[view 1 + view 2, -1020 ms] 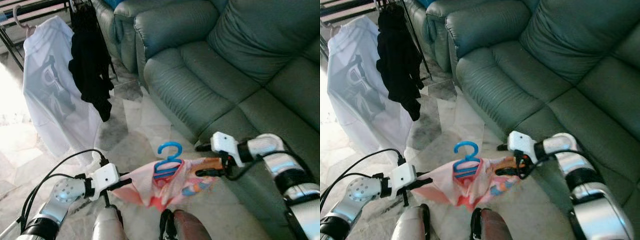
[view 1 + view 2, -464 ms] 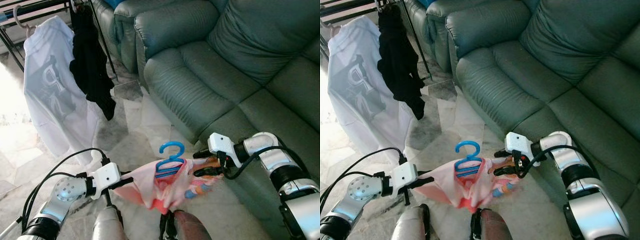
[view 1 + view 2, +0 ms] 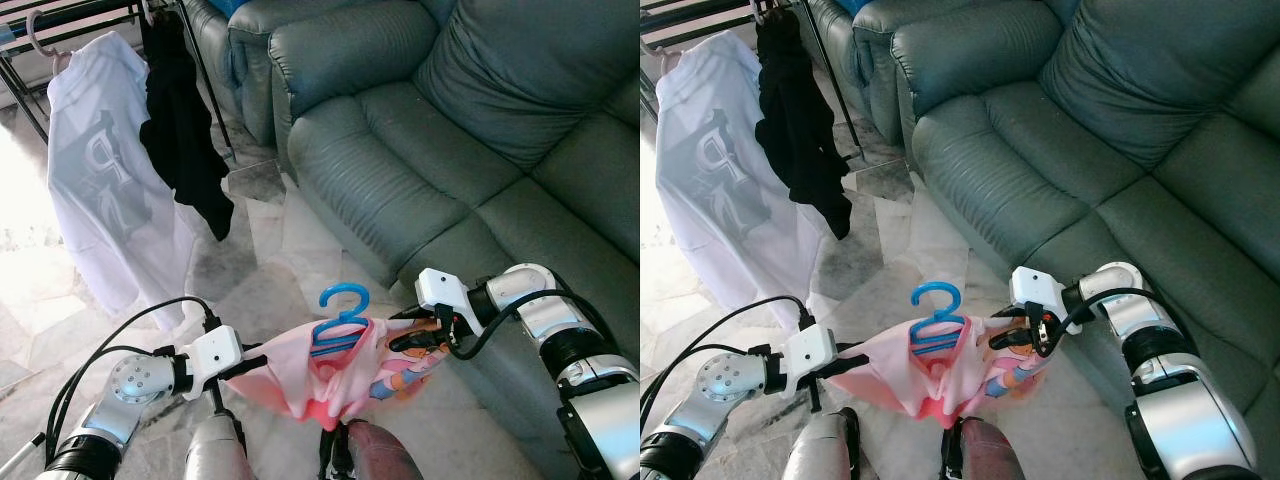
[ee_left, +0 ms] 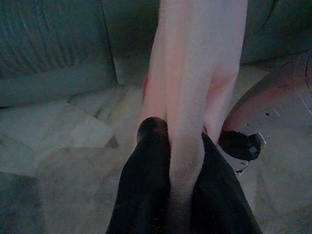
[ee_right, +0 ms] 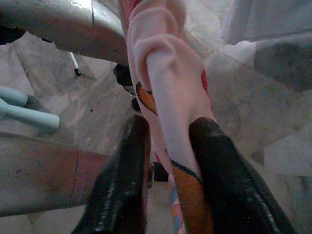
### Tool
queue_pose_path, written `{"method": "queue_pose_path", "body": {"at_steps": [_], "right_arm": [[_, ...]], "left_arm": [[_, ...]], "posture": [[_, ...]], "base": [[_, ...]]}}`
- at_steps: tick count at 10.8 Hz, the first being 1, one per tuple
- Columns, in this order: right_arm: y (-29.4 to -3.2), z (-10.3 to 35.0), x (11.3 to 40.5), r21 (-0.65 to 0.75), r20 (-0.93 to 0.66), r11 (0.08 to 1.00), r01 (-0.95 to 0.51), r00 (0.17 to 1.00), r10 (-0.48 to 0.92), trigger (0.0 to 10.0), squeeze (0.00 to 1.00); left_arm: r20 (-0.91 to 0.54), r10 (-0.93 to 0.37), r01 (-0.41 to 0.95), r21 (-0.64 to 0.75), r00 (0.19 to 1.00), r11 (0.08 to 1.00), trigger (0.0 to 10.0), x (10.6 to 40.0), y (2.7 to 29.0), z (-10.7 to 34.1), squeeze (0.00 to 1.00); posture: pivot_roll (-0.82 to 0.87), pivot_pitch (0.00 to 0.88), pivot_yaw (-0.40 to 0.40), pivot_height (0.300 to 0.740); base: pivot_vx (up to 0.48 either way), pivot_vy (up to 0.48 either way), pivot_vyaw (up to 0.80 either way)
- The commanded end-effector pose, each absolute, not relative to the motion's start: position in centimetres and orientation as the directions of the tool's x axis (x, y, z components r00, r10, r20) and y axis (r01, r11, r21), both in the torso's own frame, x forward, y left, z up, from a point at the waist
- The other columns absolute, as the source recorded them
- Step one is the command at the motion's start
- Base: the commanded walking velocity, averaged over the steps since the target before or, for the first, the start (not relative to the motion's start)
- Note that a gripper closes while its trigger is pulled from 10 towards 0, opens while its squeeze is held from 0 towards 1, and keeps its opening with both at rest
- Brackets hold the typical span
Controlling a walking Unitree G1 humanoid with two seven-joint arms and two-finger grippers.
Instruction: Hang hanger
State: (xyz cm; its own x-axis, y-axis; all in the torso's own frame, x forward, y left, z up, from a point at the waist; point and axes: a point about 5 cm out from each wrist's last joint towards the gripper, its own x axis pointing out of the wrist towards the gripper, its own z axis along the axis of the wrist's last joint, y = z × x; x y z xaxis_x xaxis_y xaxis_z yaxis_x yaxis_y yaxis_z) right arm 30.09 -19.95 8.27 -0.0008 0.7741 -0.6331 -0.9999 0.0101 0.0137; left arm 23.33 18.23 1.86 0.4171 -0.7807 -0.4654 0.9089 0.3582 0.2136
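Note:
A small pink garment point(image 3: 330, 370) with a cartoon print hangs on a blue plastic hanger point(image 3: 340, 318), whose hook stands up above the cloth. My left gripper point(image 3: 245, 366) is shut on the garment's left shoulder, and the pink cloth point(image 4: 187, 97) runs out between its black fingers point(image 4: 146, 185). My right gripper point(image 3: 412, 335) is open around the right shoulder, the cloth point(image 5: 165, 87) loose between its fingers point(image 5: 219, 175). The garment hangs low in front of me, above the marble floor.
A grey-green sofa point(image 3: 470, 130) fills the right and back. At the far left a clothes rack point(image 3: 60, 25) carries a white T-shirt point(image 3: 105, 190) on a hanger and a black garment point(image 3: 180, 130). Marble floor point(image 3: 260, 260) lies between.
My right gripper has drawn slightly inward and the garment's right side now droops lower over it. The left arm holds still.

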Motion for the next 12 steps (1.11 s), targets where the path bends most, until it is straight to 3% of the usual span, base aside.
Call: {"method": "queue_pose_path", "body": {"at_steps": [1,8,9,12], "right_arm": [[-20.0,8.5,30.1,0.025,-0.637,-0.012,-1.0,-0.025,0.77,0.0,0.0],[-20.4,7.9,29.6,0.014,-0.641,-0.008,-1.0,-0.015,0.767,0.0,0.0],[-20.3,7.2,29.9,-0.122,-0.656,0.083,-0.989,0.143,0.741,0.0,0.0],[-20.1,6.0,30.4,-0.237,-0.674,0.214,-0.948,0.319,0.667,0.0,0.0]], "left_arm": [[-0.464,-0.788,0.915,0.214,0.404,0.344,10.0,23.3,17.9,1.8,0.0],[-0.471,-0.775,0.907,0.229,0.42,0.353,10.0,23.6,18.2,1.7,0.0],[-0.456,-0.775,0.899,0.199,0.437,0.39,10.0,23.8,18.3,1.6,1.0],[-0.483,-0.709,0.858,0.293,0.513,0.422,10.0,24.5,19.0,1.6,1.0]], "posture": [[0.0,0.154,-0.069,0.74],[0.0,0.154,-0.069,0.74],[-0.01,0.152,-0.068,0.74],[-0.01,0.146,-0.064,0.74]], "base": [[0.0,0.0,0.0],[0.0,0.0,0.0],[0.0,0.0,0.0],[0.0,0.0,0.0]]}}
